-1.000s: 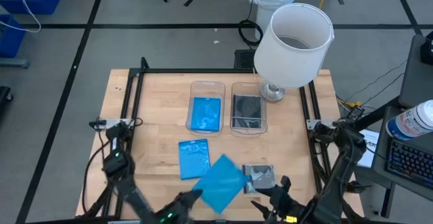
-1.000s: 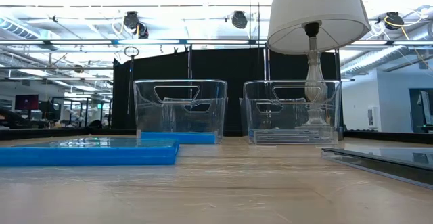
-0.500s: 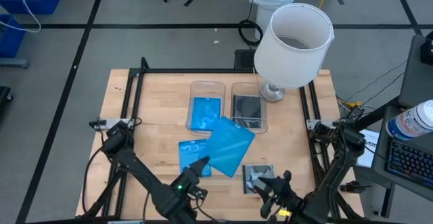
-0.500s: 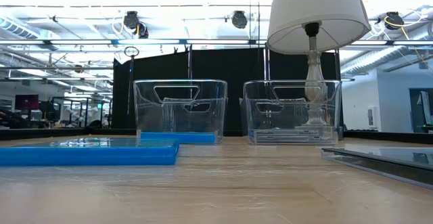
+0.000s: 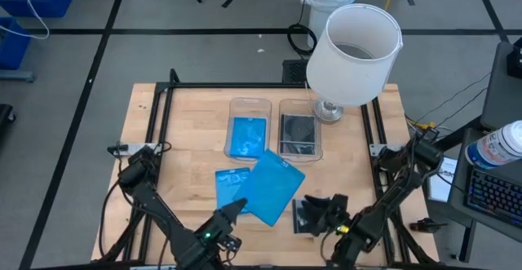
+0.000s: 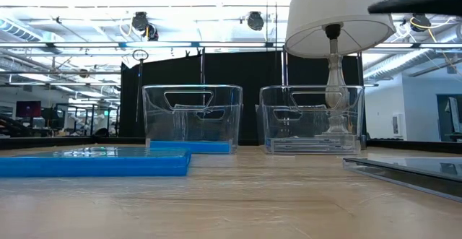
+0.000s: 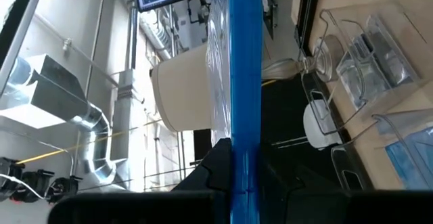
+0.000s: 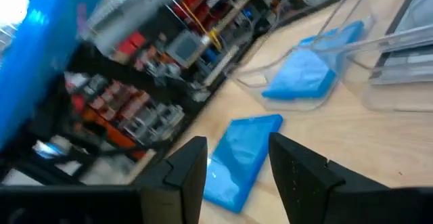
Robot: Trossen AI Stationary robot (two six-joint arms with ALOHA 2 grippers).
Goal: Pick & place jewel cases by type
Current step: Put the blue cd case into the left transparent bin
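Note:
My left gripper [image 5: 238, 210] is shut on a bright blue jewel case [image 5: 274, 187], held in the air over the table's near middle. A second blue case [image 5: 229, 187] lies flat on the table beneath it, and a third [image 5: 249, 135] lies in the left clear bin [image 5: 249, 104]. My right gripper [image 5: 328, 210] is open above a grey square case [image 5: 305, 214], which lies flat and is partly hidden by it. In the right wrist view the open fingers [image 8: 184, 171] frame the flat blue case [image 8: 243, 158]. More grey cases [image 5: 298, 131] sit in the right bin. My left gripper pinches the blue case at its near-left corner [image 5: 247, 205] between the two fingers, coming from the table's near-left side. In the left wrist view the case shows edge-on [image 7: 245, 136] between the fingers. It is lifted clear, its broad face turned up.
A lamp with a white shade [image 5: 356, 51] stands at the far right beside the right bin [image 5: 298, 107]. A black frame [image 5: 163, 99] borders the table. In the low view both bins [image 6: 192, 118] stand at the far side, and the grey case [image 6: 411, 171] lies at the right.
My left gripper carried the blue case from the near edge toward the bins, and the case hardly turned as it went. My right gripper moved toward the table's far side and now stands over the grey square case. The cases on the table stayed put.

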